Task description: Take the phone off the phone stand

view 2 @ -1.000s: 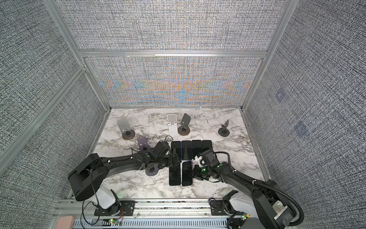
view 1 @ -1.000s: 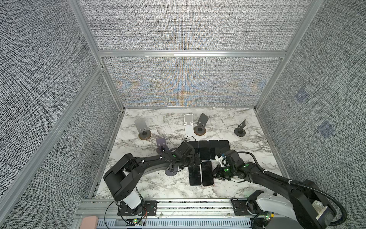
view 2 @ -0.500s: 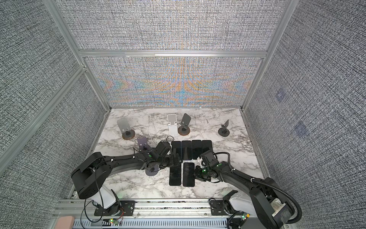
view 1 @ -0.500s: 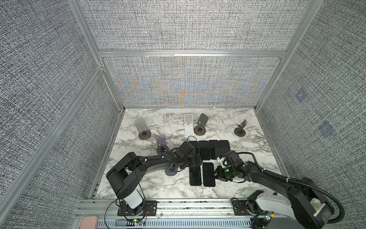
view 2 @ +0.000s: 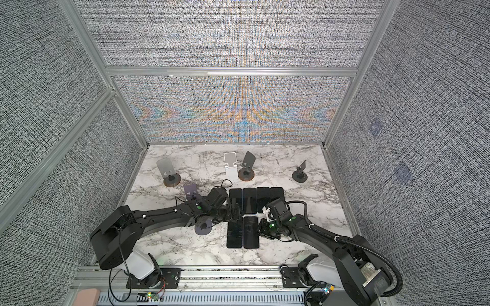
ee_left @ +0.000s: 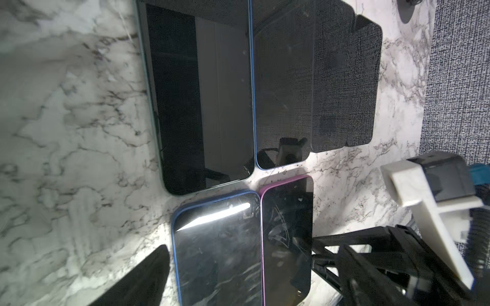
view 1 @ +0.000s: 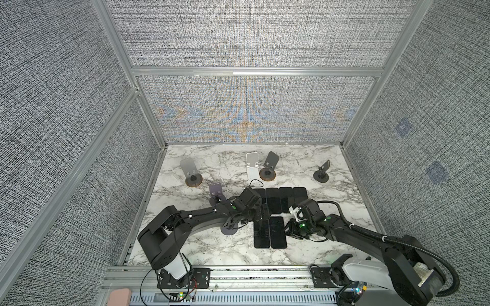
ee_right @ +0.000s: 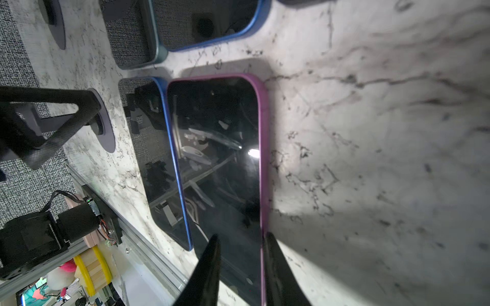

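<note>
Right pincer (ee_right: 242, 251): hangs slightly apart astride the long edge of the purple-cased phone (ee_right: 220, 159), clamps nothing. Phone: lies flat on the surface (view 1: 212, 251), near the phone stand (view 1: 228, 230), off it. Left pincer (view 1: 262, 212): gapes wide, empty, near that stand. Seems done; leaves only withdrawal.

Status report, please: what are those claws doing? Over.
Left claw open, empty. Right claw slightly open, astride edge of purple-cased phone. It lies flat on table, beside blue-cased phone. Nothing blocking.
</note>
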Tool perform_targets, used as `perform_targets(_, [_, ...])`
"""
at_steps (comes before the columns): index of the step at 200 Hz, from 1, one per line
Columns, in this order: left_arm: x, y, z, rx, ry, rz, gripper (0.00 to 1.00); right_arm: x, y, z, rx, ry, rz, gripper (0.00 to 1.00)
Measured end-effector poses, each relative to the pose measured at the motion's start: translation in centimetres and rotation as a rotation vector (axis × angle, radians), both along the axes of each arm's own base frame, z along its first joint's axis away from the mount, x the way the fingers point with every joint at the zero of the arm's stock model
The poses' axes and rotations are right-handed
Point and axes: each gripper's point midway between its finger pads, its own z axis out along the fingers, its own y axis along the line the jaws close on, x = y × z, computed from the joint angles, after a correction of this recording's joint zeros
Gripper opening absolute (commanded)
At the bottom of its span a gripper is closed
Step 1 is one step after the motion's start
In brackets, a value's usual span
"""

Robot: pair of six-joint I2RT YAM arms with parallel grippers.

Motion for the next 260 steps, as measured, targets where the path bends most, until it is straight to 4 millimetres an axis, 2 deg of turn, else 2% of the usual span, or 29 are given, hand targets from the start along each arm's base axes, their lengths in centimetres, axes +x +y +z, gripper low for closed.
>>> perform_targets(17, [0.3, 0.2, 1.1, 0.006, -0.03, -0.002, 0.99, 0.4, 0.0, 1.1, -0.002, -0.029, 0.001, 0.35])
perform_targets(37, [0.8, 0.4, 3.5, 0.002, -0.089, -0.005, 0.99, 1.4, -0.3, 3.3, -0.025, -0.102, 0.004, 0.48])
perform_targets(49, [1.3, 0.7, 5.5, -0.004, -0.144, -0.002, 0.99, 2.4, -0.7, 5.1, -0.046, -0.166, 0.001, 0.62])
perform_targets(67, [2.2, 1.8, 8.7, 0.011, -0.235, 0.028, 0.99, 4.1, -1.8, 7.7, -0.096, -0.27, -0.025, 0.97])
perform_targets(79, [3.0, 2.9, 11.0, 0.032, -0.315, 0.053, 0.99, 5.4, -2.8, 9.7, -0.137, -0.35, -0.047, 0.99])
perform_targets(93, [3.8, 5.0, 13.3, 0.081, -0.414, 0.094, 0.99, 7.1, -4.6, 11.8, -0.206, -0.448, -0.089, 0.99])
perform_targets(108, [4.7, 8.3, 15.4, 0.16, -0.511, 0.154, 0.99, 9.0, -7.4, 13.3, -0.312, -0.544, -0.154, 0.99])
perform_targets(119, [5.6, 11.5, 16.6, 0.232, -0.584, 0.227, 0.99, 10.1, -9.6, 13.8, -0.395, -0.602, -0.198, 0.99])
perform_targets(130, [6.4, 15.7, 17.1, 0.331, -0.646, 0.323, 0.99, 10.9, -11.7, 13.7, -0.482, -0.64, -0.236, 0.99])
perform_targets(155, [6.4, 25.6, 15.5, 0.598, -0.715, 0.539, 0.99, 12.3, -16.6, 11.3, -0.681, -0.664, -0.308, 0.99])
perform_targets(170, [5.7, 30.0, 14.1, 0.725, -0.722, 0.633, 0.99, 12.4, -19.0, 8.8, -0.781, -0.639, -0.321, 0.99])
perform_targets(180, [5.3, 32.2, 13.1, 0.796, -0.721, 0.677, 0.99, 12.5, -19.9, 7.4, -0.824, -0.628, -0.32, 0.99])
perform_targets(202, [5.1, 35.1, 10.7, 0.92, -0.72, 0.721, 0.99, 13.1, -21.4, 5.0, -0.879, -0.623, -0.329, 0.99])
perform_targets(224, [5.3, 37.2, 8.0, 1.002, -0.695, 0.742, 0.99, 13.6, -22.1, 3.6, -0.896, -0.646, -0.343, 0.99])
perform_targets(260, [6.9, 39.0, 5.0, 1.01, -0.69, 0.755, 0.99, 15.5, -22.0, 4.5, -0.879, -0.77, -0.37, 0.99])
